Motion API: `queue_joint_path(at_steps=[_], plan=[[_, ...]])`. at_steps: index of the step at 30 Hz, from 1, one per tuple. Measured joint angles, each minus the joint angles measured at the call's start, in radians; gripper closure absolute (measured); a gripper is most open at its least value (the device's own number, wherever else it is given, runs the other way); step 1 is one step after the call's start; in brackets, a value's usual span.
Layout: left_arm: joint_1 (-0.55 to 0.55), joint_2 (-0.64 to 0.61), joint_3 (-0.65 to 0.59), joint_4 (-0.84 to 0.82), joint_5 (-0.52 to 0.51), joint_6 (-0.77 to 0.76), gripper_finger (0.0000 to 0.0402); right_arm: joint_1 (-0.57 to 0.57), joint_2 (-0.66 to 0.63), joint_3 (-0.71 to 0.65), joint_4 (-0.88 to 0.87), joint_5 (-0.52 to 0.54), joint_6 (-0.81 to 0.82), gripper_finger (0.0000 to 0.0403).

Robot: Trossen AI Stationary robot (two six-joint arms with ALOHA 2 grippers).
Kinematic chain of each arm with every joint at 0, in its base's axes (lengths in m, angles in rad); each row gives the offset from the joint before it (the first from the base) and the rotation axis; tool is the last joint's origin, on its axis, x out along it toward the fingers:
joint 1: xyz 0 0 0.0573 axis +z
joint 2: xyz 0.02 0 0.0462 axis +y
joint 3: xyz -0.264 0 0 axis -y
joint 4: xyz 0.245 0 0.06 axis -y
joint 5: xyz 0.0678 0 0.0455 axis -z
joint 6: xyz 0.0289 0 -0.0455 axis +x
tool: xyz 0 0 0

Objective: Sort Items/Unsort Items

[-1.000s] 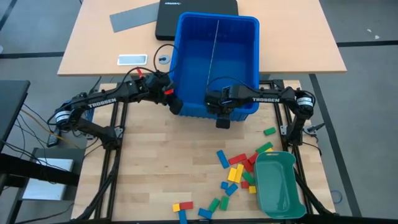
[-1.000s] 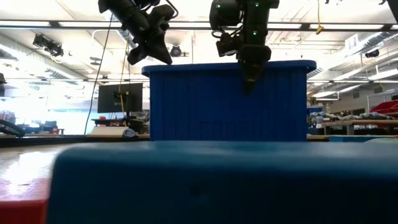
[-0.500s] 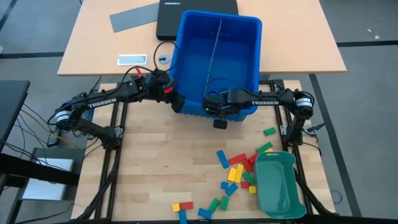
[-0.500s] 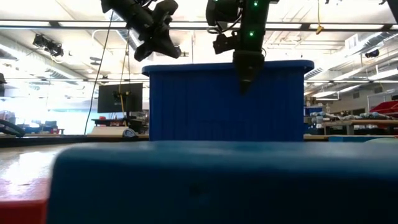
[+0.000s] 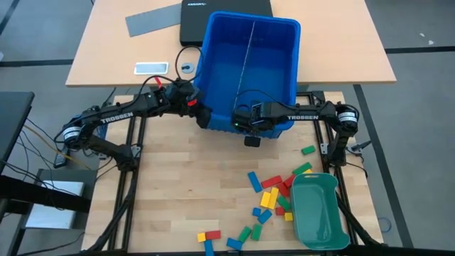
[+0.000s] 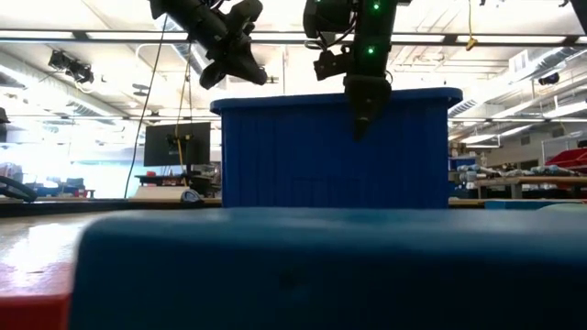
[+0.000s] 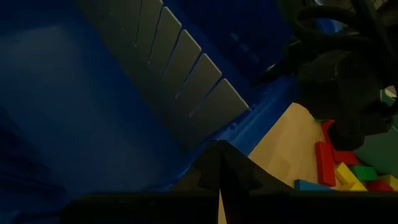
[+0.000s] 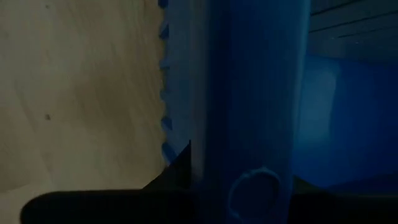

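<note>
With our right gripper [image 5: 252, 135] clamped on the blue bin's [image 5: 213, 71] near rim and our left gripper [image 5: 202, 116] closed at its corner, we judge the blocks [image 5: 274, 195], scattered at five o'clock, nearer the right arm.

Two dark, near-black arms, each forearm carrying white TROSSEN lettering. The left arm [image 5: 121, 114] shows red patches by its wrist and a thin black cable looping over the wrist. The right arm [image 5: 306, 112] has a round silvery-grey joint cap at its base and a black cable arching above the wrist; green indicator lights glow on its wrist housing in the low view.
</note>
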Motion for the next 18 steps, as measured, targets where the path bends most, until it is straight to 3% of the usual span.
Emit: queue_joint_path(at_steps=[11,18], plan=[[0.000,0.000,0.000,-0.001,-0.001,0.000,0.0396,-0.029,0.000,0.001,0.068,-0.003,-0.136,0.0336],[0.000,0.000,0.000,-0.001,-0.001,-0.001,0.0396,-0.091,0.002,-0.003,0.085,-0.154,-0.163,0.0322]])
